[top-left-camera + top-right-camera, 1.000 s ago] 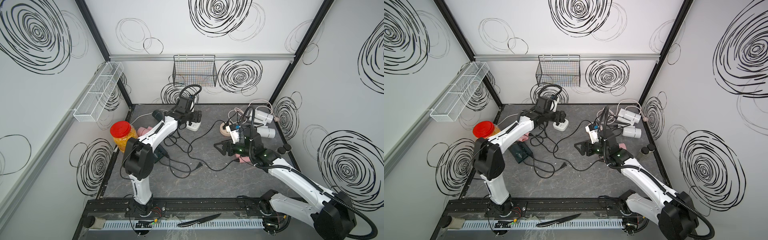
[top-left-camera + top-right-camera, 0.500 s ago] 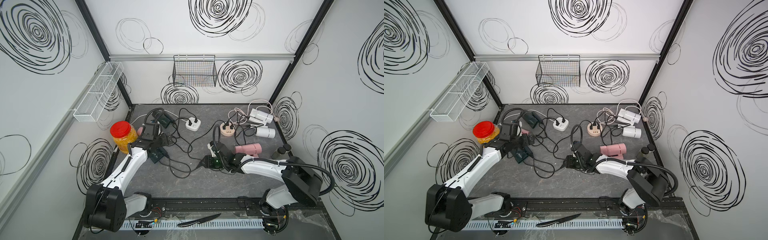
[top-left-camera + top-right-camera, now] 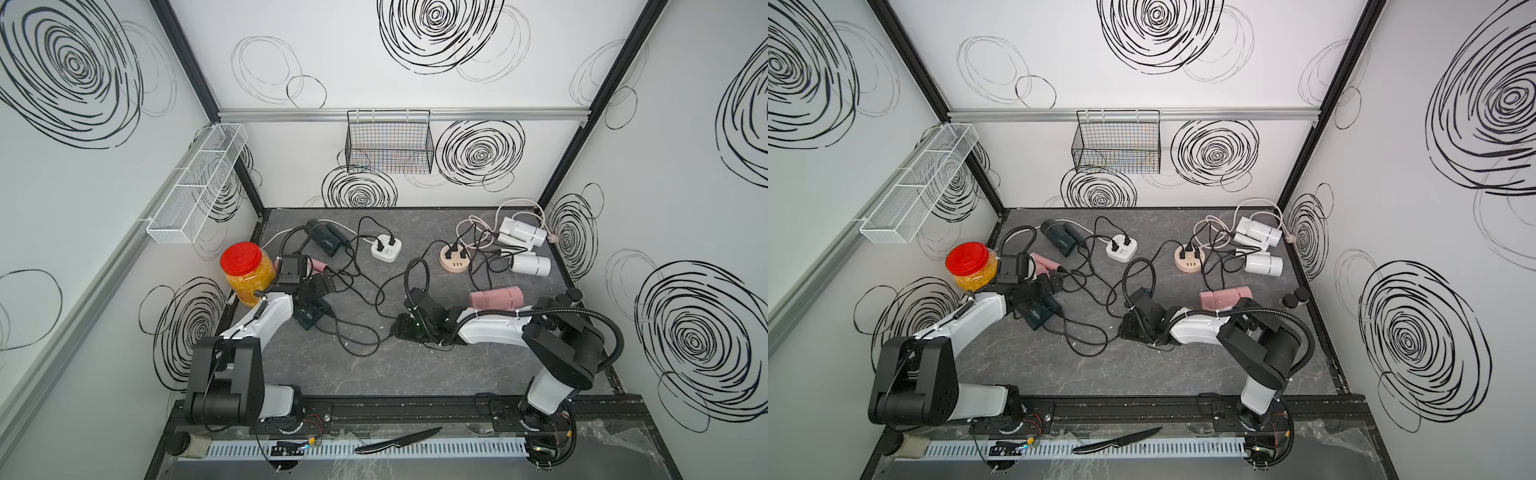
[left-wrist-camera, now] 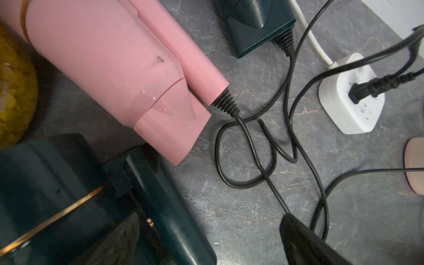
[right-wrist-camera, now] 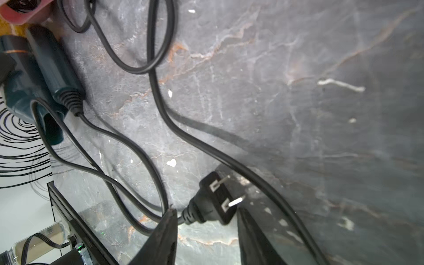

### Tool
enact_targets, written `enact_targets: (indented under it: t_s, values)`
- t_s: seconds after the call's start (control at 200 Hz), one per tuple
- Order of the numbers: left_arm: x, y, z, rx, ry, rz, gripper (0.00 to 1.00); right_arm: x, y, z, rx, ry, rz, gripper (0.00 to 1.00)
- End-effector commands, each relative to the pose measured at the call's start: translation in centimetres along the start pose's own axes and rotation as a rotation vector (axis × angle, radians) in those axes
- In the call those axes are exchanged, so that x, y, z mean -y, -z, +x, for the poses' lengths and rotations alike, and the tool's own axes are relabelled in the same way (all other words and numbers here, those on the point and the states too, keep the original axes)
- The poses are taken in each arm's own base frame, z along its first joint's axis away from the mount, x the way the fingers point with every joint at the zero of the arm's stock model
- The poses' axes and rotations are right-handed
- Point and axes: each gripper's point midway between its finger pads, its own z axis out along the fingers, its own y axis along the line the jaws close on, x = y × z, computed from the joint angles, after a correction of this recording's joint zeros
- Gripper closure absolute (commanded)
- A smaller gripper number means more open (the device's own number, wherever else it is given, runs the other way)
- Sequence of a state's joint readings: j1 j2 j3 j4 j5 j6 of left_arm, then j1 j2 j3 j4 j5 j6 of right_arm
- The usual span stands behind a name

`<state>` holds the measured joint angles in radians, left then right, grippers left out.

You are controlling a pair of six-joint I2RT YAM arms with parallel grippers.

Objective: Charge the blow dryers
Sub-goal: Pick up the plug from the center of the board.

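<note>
Several blow dryers lie on the grey table: dark teal ones (image 3: 326, 241) (image 3: 311, 318), pink ones (image 3: 318, 264) (image 3: 496, 298) and white ones (image 3: 521, 232) (image 3: 530, 265). My left gripper (image 4: 206, 247) stands wide open low over the near teal dryer (image 4: 160, 206), gripping nothing; the pink dryer (image 4: 114, 68) lies just beyond. Mid-table, my right gripper (image 5: 207, 213) is part open around a loose black two-prong plug (image 5: 213, 199), its fingertips (image 5: 169, 224) at the plug's ends. In both top views it sits low on the table (image 3: 401, 330) (image 3: 1125, 328).
A white square power strip (image 3: 386, 248) and a round beige hub (image 3: 455, 259) hold plugs at the back. Black cords tangle across the middle. A red-lidded jar (image 3: 245, 274) stands left, two small bottles (image 3: 567, 297) right, a knife (image 3: 397, 440) on the front rail.
The left arm pulled back from the power strip to the near teal dryer and opened fully. The right arm dropped from beside the hub to the loose plug and narrowed its jaws around it.
</note>
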<state>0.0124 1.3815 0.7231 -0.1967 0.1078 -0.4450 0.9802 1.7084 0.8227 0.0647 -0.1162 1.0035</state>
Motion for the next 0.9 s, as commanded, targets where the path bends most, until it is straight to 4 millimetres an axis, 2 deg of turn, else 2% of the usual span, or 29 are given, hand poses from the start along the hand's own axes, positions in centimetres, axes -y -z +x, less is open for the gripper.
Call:
enact_targets:
  t_s: [0.0, 0.155, 0.255, 0.355, 0.515, 0.595, 0.716, 0.841, 0.896]
  values:
    - [-1.2, 0.0, 1.3, -0.016, 0.026, -0.028, 0.01, 0.1, -0.1, -0.5, 0.032, -0.014, 0.037, 0.54]
    - [-2.8, 1.6, 3.0, 0.004, 0.068, -0.072, 0.01, 0.2, 0.1, -0.6, 0.041, -0.002, 0.048, 0.54]
    - [-2.6, 2.0, 3.3, 0.021, 0.085, -0.04, 0.01, -0.4, 0.0, -0.5, 0.034, 0.016, 0.01, 0.57]
    - [-0.8, 2.6, 2.6, 0.044, 0.026, 0.017, 0.01, -1.6, 0.5, -0.5, 0.048, 0.059, -0.054, 0.57]
    - [3.1, 4.3, 1.3, 0.103, -0.054, 0.099, 0.01, -4.2, 3.2, -1.4, 0.107, 0.236, -0.16, 0.56]
    - [4.5, 5.1, 1.5, 0.105, -0.064, 0.113, 0.02, -3.4, 3.7, -2.0, 0.08, 0.311, -0.078, 0.53]
    - [6.1, 6.6, 3.1, 0.098, -0.078, 0.132, 0.12, -1.8, 4.0, -2.7, 0.047, 0.324, 0.017, 0.54]
    - [6.8, 7.5, 6.2, 0.041, -0.088, 0.159, 0.22, -1.4, 3.4, -2.9, 0.019, 0.306, 0.08, 0.54]
    - [7.0, 7.9, 7.5, 0.03, -0.085, 0.176, 0.23, -0.9, 2.7, -2.8, 0.003, 0.29, 0.107, 0.54]
